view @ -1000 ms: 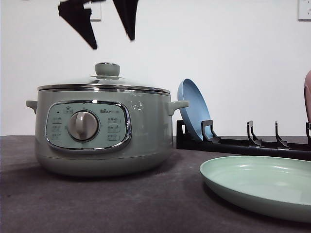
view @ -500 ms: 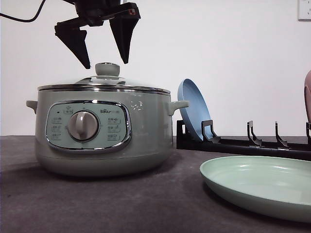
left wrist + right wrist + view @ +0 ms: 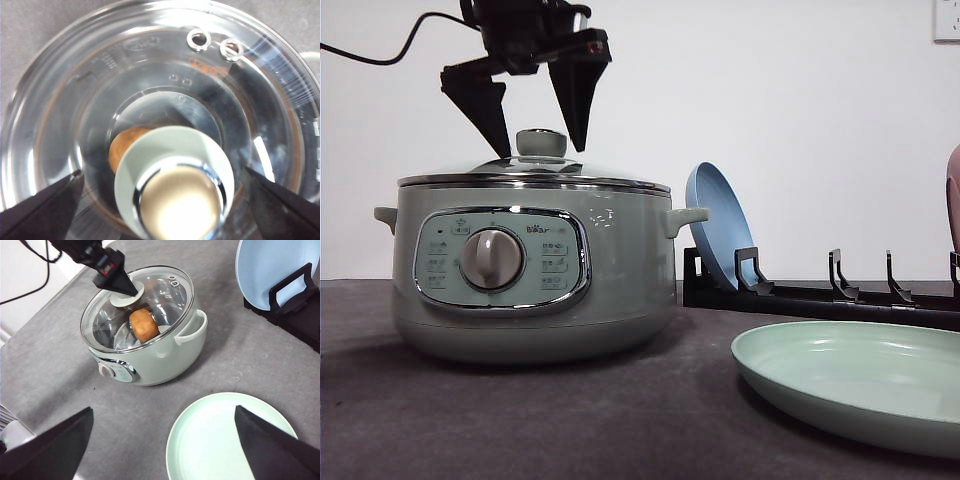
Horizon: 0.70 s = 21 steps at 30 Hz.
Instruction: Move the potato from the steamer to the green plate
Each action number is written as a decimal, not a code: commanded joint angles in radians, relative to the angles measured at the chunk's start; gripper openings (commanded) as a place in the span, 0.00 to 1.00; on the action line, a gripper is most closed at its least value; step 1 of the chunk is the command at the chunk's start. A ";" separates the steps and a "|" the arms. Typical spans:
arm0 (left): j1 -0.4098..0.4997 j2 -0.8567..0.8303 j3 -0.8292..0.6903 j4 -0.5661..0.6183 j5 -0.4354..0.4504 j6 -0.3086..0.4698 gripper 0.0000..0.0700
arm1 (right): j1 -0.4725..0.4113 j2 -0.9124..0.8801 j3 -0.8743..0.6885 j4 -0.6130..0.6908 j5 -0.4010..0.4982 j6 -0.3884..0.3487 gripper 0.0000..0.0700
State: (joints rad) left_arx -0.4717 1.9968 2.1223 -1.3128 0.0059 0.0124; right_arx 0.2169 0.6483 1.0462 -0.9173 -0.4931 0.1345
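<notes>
The sage-green steamer (image 3: 530, 270) stands at the table's left with its glass lid (image 3: 535, 172) on. Through the glass the orange-brown potato (image 3: 143, 324) lies inside, partly hidden under the lid knob (image 3: 175, 200) in the left wrist view, potato (image 3: 122, 145). My left gripper (image 3: 540, 146) is open, its black fingers on either side of the knob (image 3: 541, 143) with gaps to it. The green plate (image 3: 850, 375) lies flat at the front right. High above the table, my right gripper (image 3: 164, 410) is open and holds nothing, with the plate (image 3: 235, 440) below it.
A black dish rack (image 3: 820, 295) stands behind the green plate and holds a blue plate (image 3: 720, 225) upright at its left end. A pinkish object (image 3: 953, 195) shows at the right edge. The left arm's cable (image 3: 380, 50) hangs at upper left.
My left gripper has come down from above the steamer, still open, until its fingertips straddle the lid knob. Steamer, lid and plates have not moved.
</notes>
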 commanded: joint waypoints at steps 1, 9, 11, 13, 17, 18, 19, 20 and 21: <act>-0.007 0.028 0.030 0.005 0.006 0.001 0.84 | 0.004 0.003 0.014 0.005 0.003 -0.011 0.82; -0.007 0.031 0.030 -0.002 0.006 0.002 0.26 | 0.004 0.003 0.014 0.004 0.003 -0.012 0.82; -0.007 0.031 0.030 -0.004 0.006 0.002 0.08 | 0.004 0.003 0.014 0.005 0.003 -0.012 0.82; -0.007 0.031 0.030 -0.005 0.006 0.001 0.00 | 0.004 0.003 0.014 0.005 0.003 -0.012 0.82; -0.007 0.031 0.030 -0.006 0.006 -0.002 0.00 | 0.004 0.003 0.014 0.005 0.003 -0.011 0.82; -0.007 0.030 0.033 -0.009 0.006 -0.002 0.00 | 0.004 0.003 0.014 0.005 0.003 -0.011 0.82; -0.007 0.029 0.036 -0.015 0.005 -0.002 0.00 | 0.004 0.003 0.014 0.005 0.003 -0.011 0.82; -0.007 0.029 0.044 -0.022 0.005 -0.002 0.00 | 0.004 0.003 0.014 0.004 0.003 -0.011 0.82; -0.007 0.028 0.054 -0.029 0.005 -0.002 0.00 | 0.004 0.003 0.014 0.004 0.003 -0.011 0.82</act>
State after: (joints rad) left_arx -0.4785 2.0043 2.1378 -1.3252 0.0166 0.0246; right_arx 0.2169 0.6483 1.0462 -0.9176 -0.4931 0.1345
